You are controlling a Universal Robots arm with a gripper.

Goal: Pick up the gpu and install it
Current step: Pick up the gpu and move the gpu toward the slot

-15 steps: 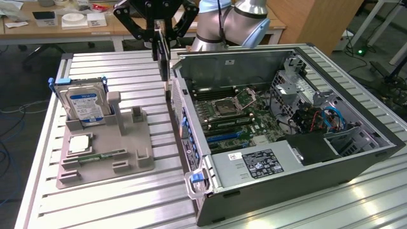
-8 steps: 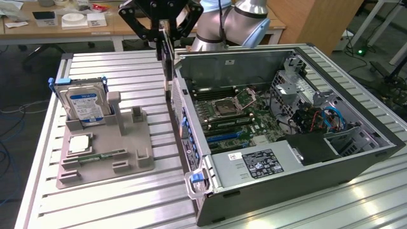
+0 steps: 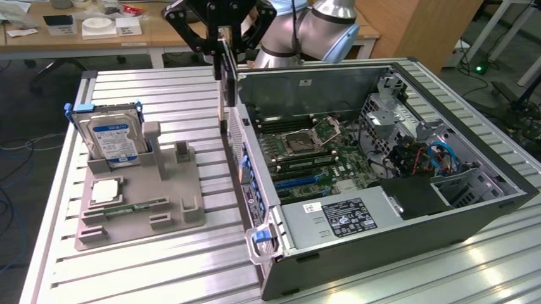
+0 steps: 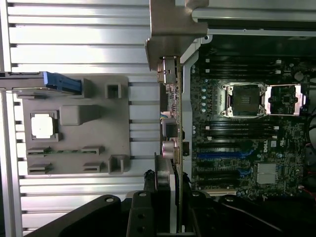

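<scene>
The gpu hangs edge-on and upright in the air, just over the open computer case's wall on the exterior view's left side. My gripper is shut on its upper edge. In the wrist view the gpu runs as a thin card from my gripper up to its pale metal bracket. It hangs between the grey fixture and the motherboard. The blue expansion slots lie beside the card, inside the case.
A grey fixture on the slatted metal table holds a blue-labelled hard drive, a processor chip and a green memory stick. The case holds a power supply and cables. Desks stand behind.
</scene>
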